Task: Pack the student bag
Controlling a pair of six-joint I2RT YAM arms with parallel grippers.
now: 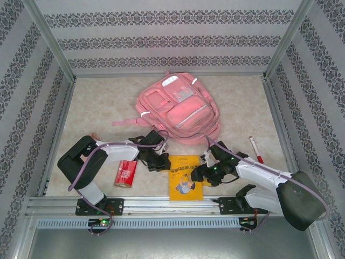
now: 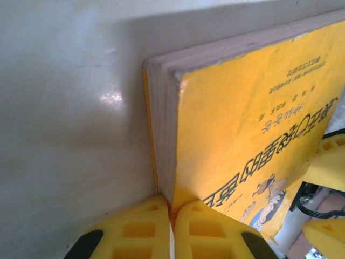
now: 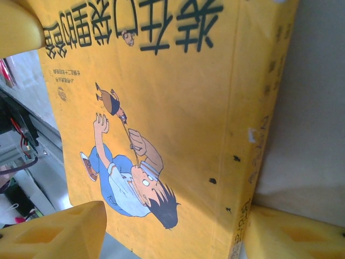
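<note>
Shows left gripper (image 2: 171,216), jaws pressed together, at left edge of yellow book (image 1: 186,177); right gripper (image 3: 172,226), jaws wide apart, astride its right edge; student bag (image 1: 178,108) on far side.

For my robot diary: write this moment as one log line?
left fingers: shut at left edge of yellow paperback book | right fingers: open, straddling its spine edge | large pink fabric backpack: flat beyond book

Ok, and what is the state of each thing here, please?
pink backpack: lying flat, looks zipped shut.
yellow book: closed, lying flat.
red packet: lying on its side.
marker pen: lying flat, apart from the rest.
left tool: shut, tips at the book's left edge.
right tool: open, straddling the book's spine edge.
</note>
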